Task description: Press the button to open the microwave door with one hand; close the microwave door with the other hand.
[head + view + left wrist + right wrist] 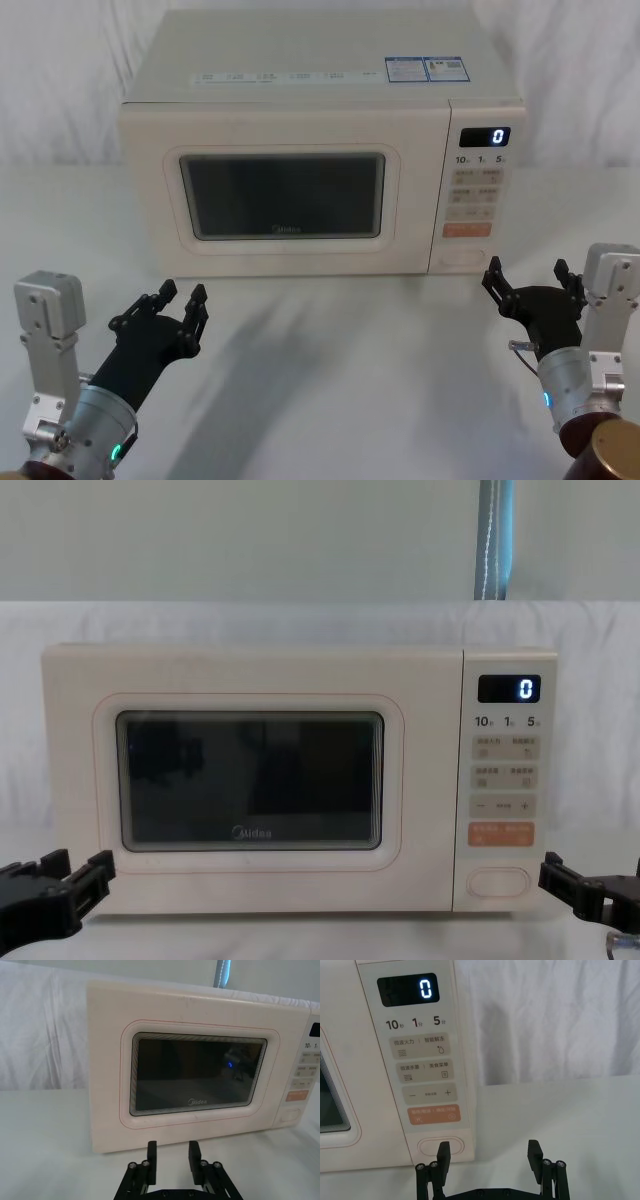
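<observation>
The cream microwave stands at the back of the table, its door (285, 195) flush with the body and shut, the dark window (250, 780) facing me. On the panel to its right, the pill-shaped button (499, 882) sits below the orange key (501, 833); the same button (441, 1146) lies just beyond my right gripper (490, 1152), which is open. My right gripper (532, 282) hovers low in front of the panel's lower corner. Open as well, my left gripper (170, 307) hangs before the door's lower left, apart from it (171, 1154).
A white cloth covers the table (350, 380) and the backdrop behind. The display (485, 137) reads 0. Bare tabletop lies between the two arms and in front of the microwave.
</observation>
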